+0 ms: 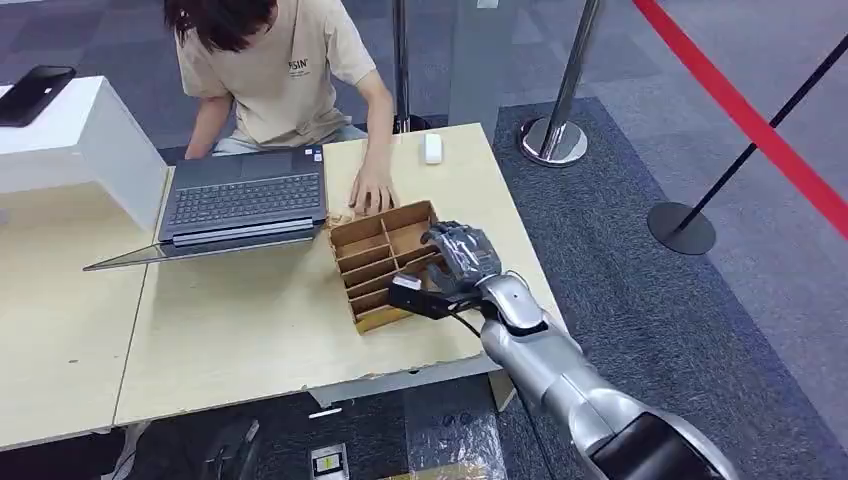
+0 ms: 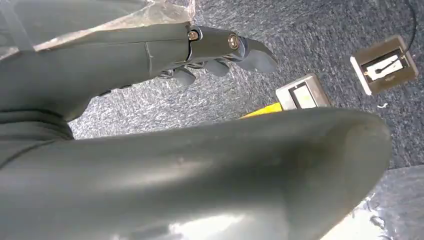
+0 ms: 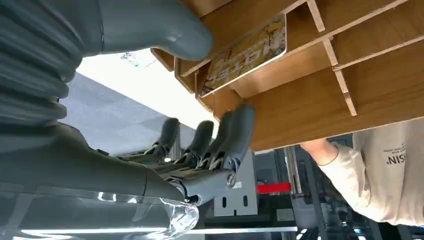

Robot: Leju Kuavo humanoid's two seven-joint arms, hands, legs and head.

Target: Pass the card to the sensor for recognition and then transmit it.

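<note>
Card: it lies flat in one slot of the wooden organizer, printed face showing in my right wrist view. I judge it is stored there so each card has its own slot and can be lifted out one at a time.

Organizer: it sits on the worktop near the edge closest to me, just beside the laptop, with its open slots facing up so I can reach in.

Right hand: it hovers at the organizer's open side. My thumb lies over the frame next to the card's slot and my fingers reach forward above the organizer's right side, spread apart, holding nothing. I cannot tell whether any fingertip touches the wood. The card is not yet in my hold.

Left hand: it hangs at my side over the grey carpet, fingers loosely curled and apart, holding nothing.

Person's hand: it rests on the worktop at the organizer's far corner, apart from my hand.

Step in hand: by my reading, closing on the card, before any pass to the sensor.
</note>
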